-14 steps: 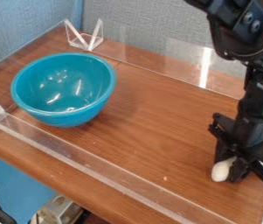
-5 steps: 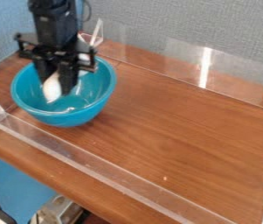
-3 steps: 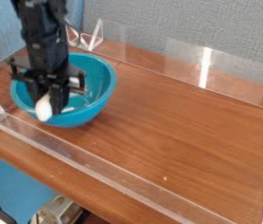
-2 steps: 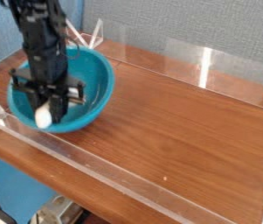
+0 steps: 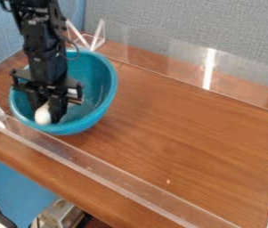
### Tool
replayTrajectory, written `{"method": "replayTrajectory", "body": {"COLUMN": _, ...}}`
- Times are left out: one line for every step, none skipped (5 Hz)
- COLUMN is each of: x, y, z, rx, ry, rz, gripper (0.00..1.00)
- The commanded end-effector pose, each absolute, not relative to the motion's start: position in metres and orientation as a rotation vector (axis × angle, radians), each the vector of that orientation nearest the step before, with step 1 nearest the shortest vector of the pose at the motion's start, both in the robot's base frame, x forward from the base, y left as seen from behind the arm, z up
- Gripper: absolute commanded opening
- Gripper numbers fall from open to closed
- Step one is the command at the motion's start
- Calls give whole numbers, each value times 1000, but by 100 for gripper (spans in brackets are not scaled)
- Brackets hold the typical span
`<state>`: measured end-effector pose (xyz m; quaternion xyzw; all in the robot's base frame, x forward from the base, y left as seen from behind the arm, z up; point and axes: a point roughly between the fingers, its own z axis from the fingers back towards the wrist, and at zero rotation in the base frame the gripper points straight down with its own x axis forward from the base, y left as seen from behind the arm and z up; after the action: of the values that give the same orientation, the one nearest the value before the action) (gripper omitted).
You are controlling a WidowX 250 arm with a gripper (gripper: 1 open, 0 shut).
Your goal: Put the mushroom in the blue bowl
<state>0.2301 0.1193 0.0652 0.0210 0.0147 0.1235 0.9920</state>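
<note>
The blue bowl [image 5: 92, 89] stands at the left of the wooden table, a deep glossy turquoise one. My black gripper [image 5: 48, 112] hangs straight down over the bowl's near-left part, shut on the mushroom [image 5: 44, 114]. Only the mushroom's cream-white stem shows between the fingers; its cap is hidden. The mushroom sits low inside the bowl; whether it touches the bottom I cannot tell. My arm covers the bowl's left side.
A low clear plastic wall [image 5: 124, 187] runs around the wooden table [image 5: 183, 125]. A clear triangular bracket [image 5: 94, 37] stands at the back left corner, just behind the bowl. A blue-grey wall lies behind.
The gripper carried the mushroom from the right side of the table over to the bowl. Over the last second it hung about where it was over the bowl's near-left part, staying shut.
</note>
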Motion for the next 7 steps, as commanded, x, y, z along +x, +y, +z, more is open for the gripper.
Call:
{"method": "replayTrajectory", "body": {"x": 238, "y": 122, "z": 59, "rx": 58, "ry": 6, "rz": 288, "gripper": 0}}
{"method": "replayTrajectory", "body": {"x": 237, "y": 118, "z": 49, "rx": 62, "ry": 13, "rz": 316, "gripper": 0}}
{"method": "replayTrajectory", "body": {"x": 240, "y": 126, "z": 54, "rx": 60, "ry": 16, "rz": 324, "gripper": 100}}
{"method": "replayTrajectory", "body": {"x": 243, "y": 134, "z": 63, "rx": 55, "ry": 16, "rz": 332, "gripper": 100}}
{"method": "replayTrajectory", "body": {"x": 243, "y": 128, "z": 54, "rx": 52, "ry": 13, "rz": 349, "gripper": 100}}
{"method": "replayTrajectory", "body": {"x": 244, "y": 123, "z": 44, "rx": 52, "ry": 10, "rz": 366, "gripper": 100}}
{"method": "replayTrajectory", "body": {"x": 253, "y": 130, "z": 47, "rx": 49, "ry": 4, "rz": 349, "gripper": 100}}
